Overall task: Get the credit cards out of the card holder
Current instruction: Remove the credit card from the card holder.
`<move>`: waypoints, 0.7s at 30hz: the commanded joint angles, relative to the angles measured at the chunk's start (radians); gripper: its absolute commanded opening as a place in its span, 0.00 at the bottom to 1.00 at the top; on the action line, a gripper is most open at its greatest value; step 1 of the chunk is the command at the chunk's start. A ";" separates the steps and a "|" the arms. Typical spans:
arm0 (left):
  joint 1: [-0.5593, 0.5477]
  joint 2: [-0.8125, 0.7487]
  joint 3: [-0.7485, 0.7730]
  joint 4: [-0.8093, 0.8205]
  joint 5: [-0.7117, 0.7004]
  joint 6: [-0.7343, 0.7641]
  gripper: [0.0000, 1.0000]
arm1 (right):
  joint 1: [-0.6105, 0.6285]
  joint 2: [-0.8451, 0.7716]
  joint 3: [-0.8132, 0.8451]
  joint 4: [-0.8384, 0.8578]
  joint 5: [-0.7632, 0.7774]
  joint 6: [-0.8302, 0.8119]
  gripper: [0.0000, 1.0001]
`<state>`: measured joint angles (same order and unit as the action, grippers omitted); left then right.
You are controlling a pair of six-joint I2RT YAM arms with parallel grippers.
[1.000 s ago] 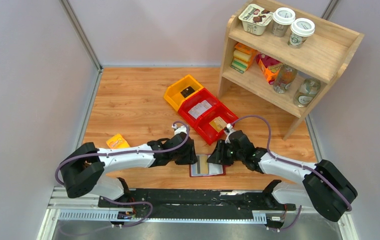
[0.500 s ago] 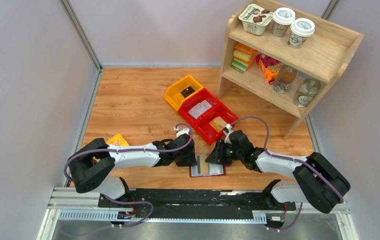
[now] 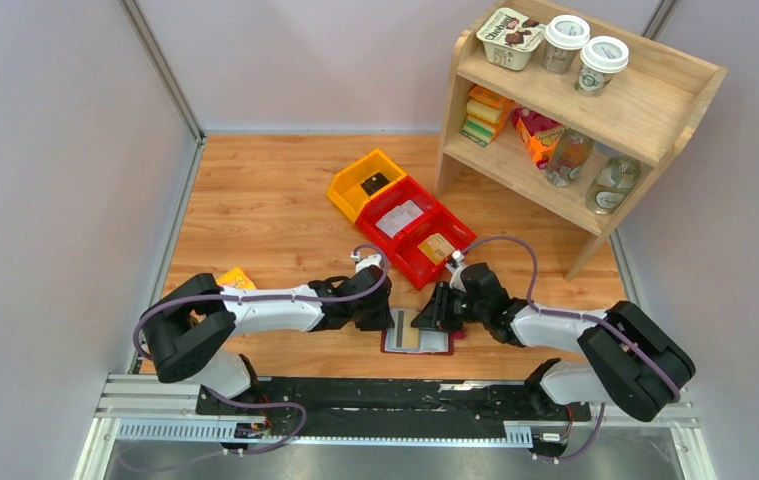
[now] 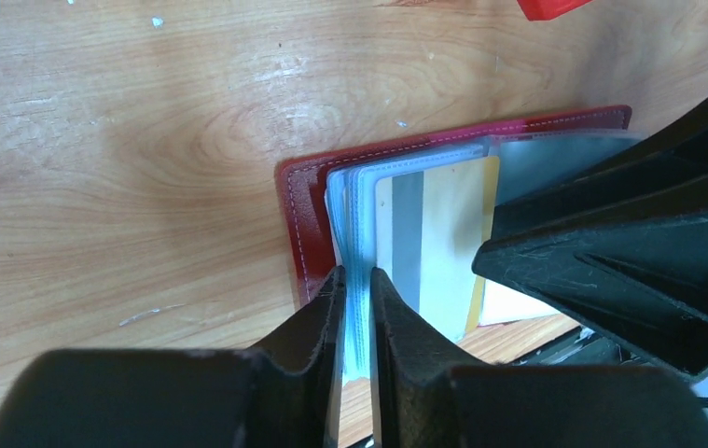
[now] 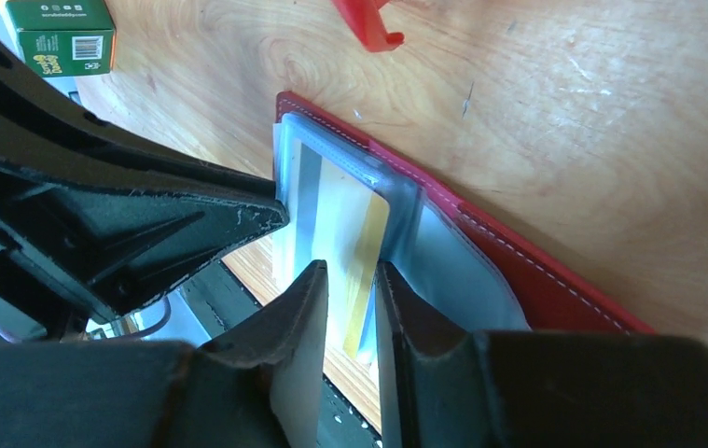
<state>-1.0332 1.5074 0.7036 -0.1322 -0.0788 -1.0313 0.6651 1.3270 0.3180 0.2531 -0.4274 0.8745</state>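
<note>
The card holder (image 3: 417, 340) lies open and flat on the table (image 3: 275, 210), just on the near side of the red bin (image 3: 417, 274), between that bin and my bases. My two claws meet over it, one from each side.

My left gripper (image 4: 357, 277) has its fingers (image 4: 322, 308) drawn almost together, pinching the stack of pale blue plastic pockets (image 4: 354, 233) at the holder's edge farther from the red bin. The maroon cover (image 4: 299, 224) shows beneath them, flat on the wood.

My right gripper (image 5: 350, 273) is still slightly open, its fingers (image 5: 305, 299) closing around the yellowish edge of a credit card (image 5: 336, 210) that has a grey stripe along it. That card sits at the top pocket. Whether the fingers will also catch the clear sleeve around it, I cannot tell. In my left wrist view the same card (image 4: 429, 229) shows, with the tip of the right claw lying over its far end.

A second tan card (image 3: 436, 247) lies inside the red bin itself. A small green box (image 5: 59, 35) stands beyond the holder's corner, off to the left.
</note>
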 commanded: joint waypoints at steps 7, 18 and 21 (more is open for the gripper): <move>-0.005 0.083 -0.003 -0.044 0.000 0.007 0.08 | 0.001 -0.117 -0.056 0.186 -0.053 0.021 0.14; -0.013 0.073 -0.010 -0.037 -0.007 -0.004 0.00 | -0.001 -0.026 -0.057 0.244 -0.051 0.054 0.00; -0.011 0.051 -0.030 -0.043 -0.030 -0.019 0.00 | -0.016 -0.026 -0.065 0.227 -0.057 0.055 0.00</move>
<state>-1.0321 1.5261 0.7208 -0.1333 -0.0830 -1.0348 0.6487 1.2892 0.2478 0.4183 -0.4309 0.9112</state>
